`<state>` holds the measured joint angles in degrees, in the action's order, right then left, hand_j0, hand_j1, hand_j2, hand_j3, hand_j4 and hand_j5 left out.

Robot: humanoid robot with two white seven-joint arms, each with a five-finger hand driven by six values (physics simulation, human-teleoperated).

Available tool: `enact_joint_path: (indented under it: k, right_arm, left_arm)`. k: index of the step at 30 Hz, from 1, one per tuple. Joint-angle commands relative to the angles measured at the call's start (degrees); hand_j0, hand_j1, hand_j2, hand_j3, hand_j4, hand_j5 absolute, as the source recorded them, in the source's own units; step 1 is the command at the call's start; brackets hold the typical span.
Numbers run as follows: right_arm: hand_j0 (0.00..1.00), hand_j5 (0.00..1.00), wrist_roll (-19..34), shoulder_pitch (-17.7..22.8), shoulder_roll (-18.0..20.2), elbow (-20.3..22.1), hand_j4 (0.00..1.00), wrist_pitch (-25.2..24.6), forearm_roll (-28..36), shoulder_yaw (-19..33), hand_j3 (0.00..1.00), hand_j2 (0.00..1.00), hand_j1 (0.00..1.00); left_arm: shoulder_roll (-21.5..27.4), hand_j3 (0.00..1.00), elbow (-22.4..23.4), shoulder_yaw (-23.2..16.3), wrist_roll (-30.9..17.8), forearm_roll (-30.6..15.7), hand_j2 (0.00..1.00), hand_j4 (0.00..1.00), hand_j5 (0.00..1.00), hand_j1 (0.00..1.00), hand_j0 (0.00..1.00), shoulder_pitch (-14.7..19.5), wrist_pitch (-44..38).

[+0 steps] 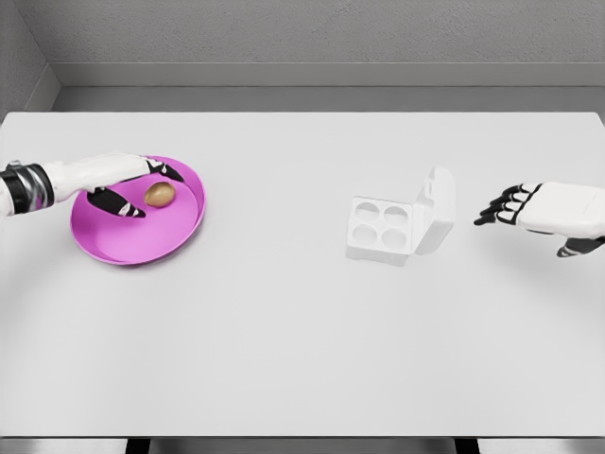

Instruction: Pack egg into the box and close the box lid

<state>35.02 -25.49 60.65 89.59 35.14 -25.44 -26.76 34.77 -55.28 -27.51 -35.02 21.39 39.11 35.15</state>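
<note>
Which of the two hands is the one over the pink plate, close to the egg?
The left hand. It reaches over the pink plate, fingers beside the egg. The right hand hovers away from the plate, right of the open box.

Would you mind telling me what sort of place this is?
Probably a simulated tabletop test cell: a bare white table against plain grey walls, holding only a magenta plate with an egg and an open white four-cup egg box.
</note>
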Motion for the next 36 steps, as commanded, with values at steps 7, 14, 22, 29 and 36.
enact_joint_path:
  k: [7,14,22,29,36]
  right_arm:
    - [1.00,1.00,0.0,-0.2,-1.1,0.0,1.00,-0.1,-0.5,-0.4,1.00,1.00,1.00]
    - [1.00,1.00,0.0,-0.2,-1.1,0.1,1.00,-0.1,-0.5,-0.4,1.00,1.00,1.00]
    - [1.00,1.00,0.0,-0.2,-1.1,0.2,1.00,-0.1,-0.5,-0.3,1.00,1.00,1.00]
    - [1.00,1.00,0.0,-0.4,-1.2,0.2,1.00,-0.1,-0.5,-0.1,1.00,1.00,1.00]
    - [1.00,1.00,0.0,-0.4,-1.7,0.2,1.00,-0.1,-0.4,0.0,1.00,1.00,1.00]
  left_arm:
    - [-1.5,0.80,3.9,-0.6,0.0,0.2,0.80,0.80,0.80,0.80,0.80,1.4,-0.1]
    - [-2.0,0.80,5.7,-0.8,0.0,0.4,0.80,0.80,0.80,0.80,0.80,2.5,-0.1]
    - [-2.3,0.77,5.8,-0.8,0.0,0.6,0.77,0.77,0.77,0.77,0.77,2.5,-0.1]
    - [-2.4,0.73,6.7,-1.2,0.0,0.6,0.73,0.73,0.73,0.73,0.73,3.0,-0.1]
    - [-2.8,0.70,6.6,-1.4,0.0,0.6,0.70,0.70,0.70,0.70,0.70,3.0,-0.1]
